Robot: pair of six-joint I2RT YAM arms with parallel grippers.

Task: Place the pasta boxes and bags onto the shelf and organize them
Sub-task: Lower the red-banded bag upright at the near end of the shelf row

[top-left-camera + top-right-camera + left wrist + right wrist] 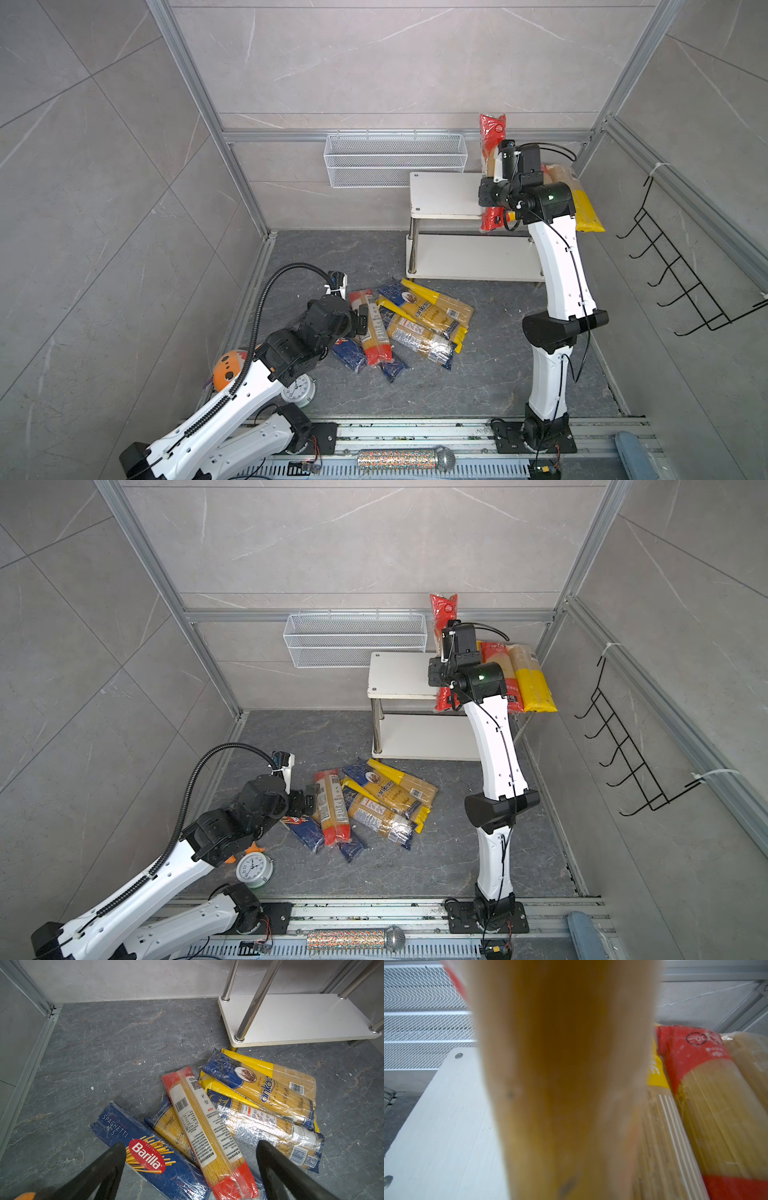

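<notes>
Your shelf is the biggest piece: two flat white rectangular boards with rounded corners on shiny round metal legs, standing at the back of the dark grey, stone-veined floor. On the right part of its top board, long packs in glossy clear film lie side by side, among them a red-topped shelf pack touching a yellow-ended shelf pack.

In front of the shelf a loose heap of crinkled packs sits on the floor. A blue-and-yellow Ankara bag rests on a clear blue-ended bag. A red-ended floor bag lies slantwise across another bag, next to the flat dark blue Barilla box.

Your right arm rises tall from the front rail and bends at the elbow toward the top board. The right gripper is clamped on the middle of the held spaghetti pack, a red-ended bag of pale strands running front to back over the board. You cannot tell whether it touches the board.

Your left arm reaches in low, its wrist tipped down over the heap. The left gripper has its black tapering fingers spread wide, with the Barilla box and the red-ended floor bag between them, holding nothing.
</notes>
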